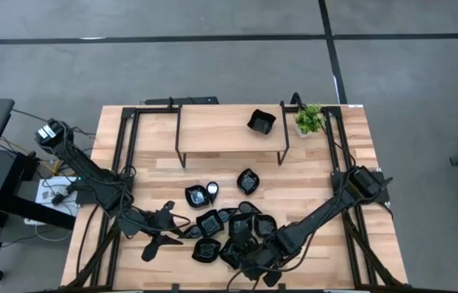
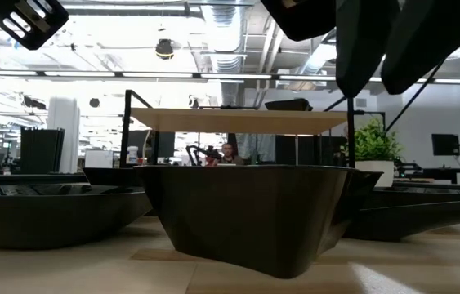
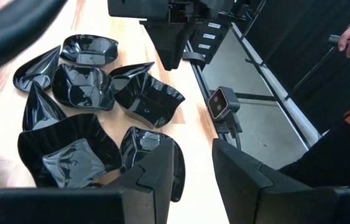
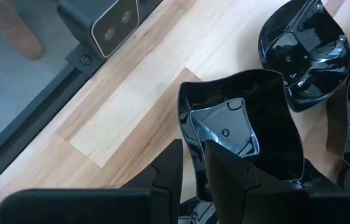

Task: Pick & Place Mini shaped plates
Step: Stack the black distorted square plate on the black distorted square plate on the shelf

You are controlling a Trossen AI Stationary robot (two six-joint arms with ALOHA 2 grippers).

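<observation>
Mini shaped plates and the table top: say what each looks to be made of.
Mini shaped plates: glossy black, thin-walled, likely moulded plastic or glazed ceramic; sharp light reflections on their curved surfaces, but the look leaves it open. Table top: light wood, butcher-block style, judging by visible grain and joined strips, with a matte finish.

Wooden table [image 1: 318, 175], cluster of black mini plates [image 1: 229, 232] at front, raised shelf [image 1: 220, 130] behind

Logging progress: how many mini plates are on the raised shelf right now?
1: a black plate on the shelf's right end, beside the potted plant. The other plates lie on the table below; any under the shelf would be hidden.
</observation>
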